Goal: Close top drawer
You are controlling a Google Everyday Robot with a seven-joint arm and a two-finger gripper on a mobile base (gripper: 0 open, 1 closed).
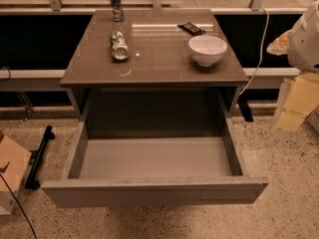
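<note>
The top drawer (154,192) is pulled far out of the grey cabinet towards me. Its plain front panel is nearest to me. Its grey side walls and pale floor (154,158) show, and nothing lies inside. My gripper (294,103) hangs at the right edge of the view, below the white arm housing (305,39). It is to the right of the cabinet, level with the back of the drawer, and apart from it. It holds nothing that I can see.
On the cabinet top (154,66) are an upright can (115,4), a can on its side (119,45), a white bowl (207,50) and a dark packet (191,29). A cardboard box (10,173) and a black bar (39,156) are on the floor at left. A white cable (256,54) hangs at right.
</note>
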